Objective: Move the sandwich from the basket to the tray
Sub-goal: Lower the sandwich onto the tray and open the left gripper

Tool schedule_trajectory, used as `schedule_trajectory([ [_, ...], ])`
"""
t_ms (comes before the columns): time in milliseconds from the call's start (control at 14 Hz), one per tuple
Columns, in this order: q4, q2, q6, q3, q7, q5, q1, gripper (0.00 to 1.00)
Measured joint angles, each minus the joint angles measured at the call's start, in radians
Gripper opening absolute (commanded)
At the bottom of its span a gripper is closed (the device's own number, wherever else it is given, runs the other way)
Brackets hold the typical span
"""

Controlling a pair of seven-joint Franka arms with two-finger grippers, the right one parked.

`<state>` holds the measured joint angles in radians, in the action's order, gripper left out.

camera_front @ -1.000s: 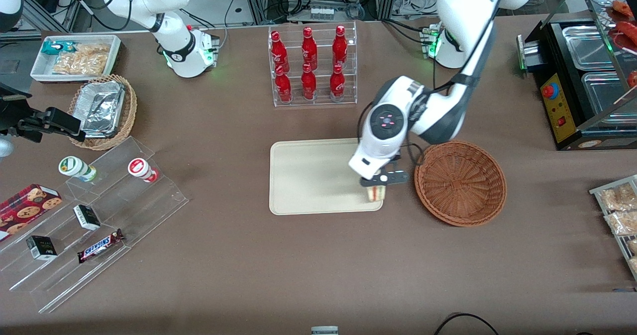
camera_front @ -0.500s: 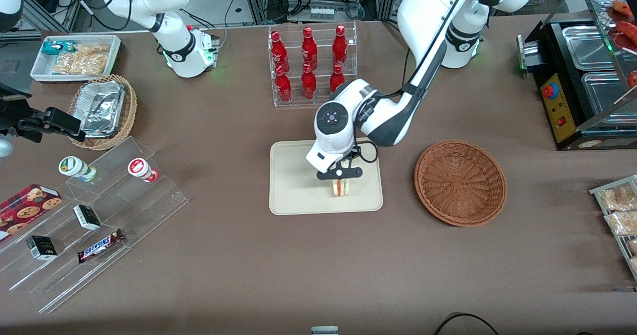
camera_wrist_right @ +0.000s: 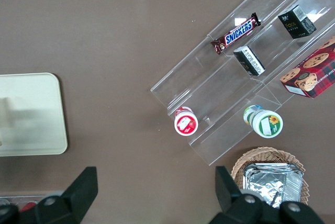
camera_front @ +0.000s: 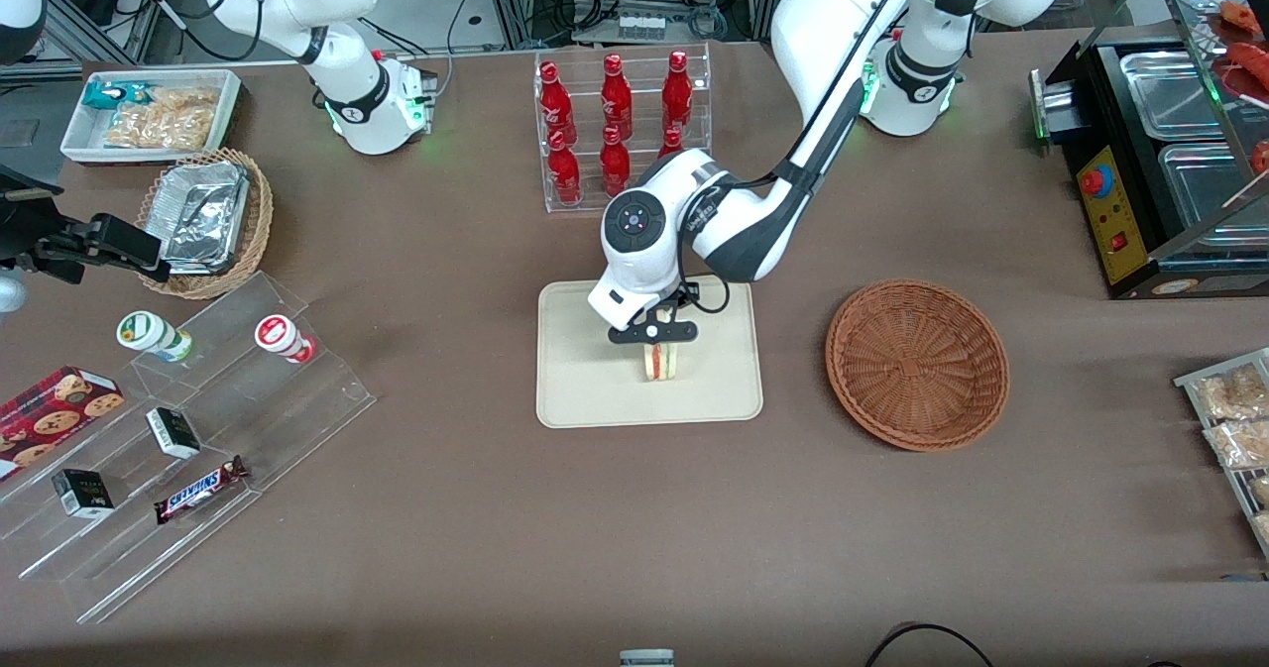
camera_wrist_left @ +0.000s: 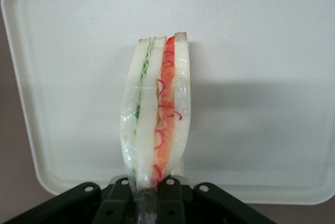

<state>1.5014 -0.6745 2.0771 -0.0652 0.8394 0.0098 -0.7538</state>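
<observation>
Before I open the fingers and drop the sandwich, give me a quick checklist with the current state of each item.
1. Gripper shut on the sandwich: ok, the wrist view shows it pinched at one end.
2. Sandwich over the tray, not over bare table: ok, tray shows all around it.
3. Basket holds nothing else: ok.
4. Landing spot on tray bare: ok.
5. Sandwich touching the tray surface: cannot tell; it casts a shadow and may hang above it.
6. Wrapper intact: ok.
</observation>
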Motion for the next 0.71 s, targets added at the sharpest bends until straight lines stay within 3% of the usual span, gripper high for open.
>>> schedule_trajectory([
  [214, 0.000, -0.029, 0.037, 0.005, 0.015, 0.001, 0.000, 0.08],
  [286, 0.000, -0.036, 0.051, 0.005, 0.016, 0.001, 0.000, 0.32],
  [357, 0.000, -0.039, 0.061, 0.005, 0.017, 0.001, 0.000, 0.99],
  [714, -0.018, -0.037, 0.066, 0.006, 0.024, 0.000, 0.000, 1.00],
])
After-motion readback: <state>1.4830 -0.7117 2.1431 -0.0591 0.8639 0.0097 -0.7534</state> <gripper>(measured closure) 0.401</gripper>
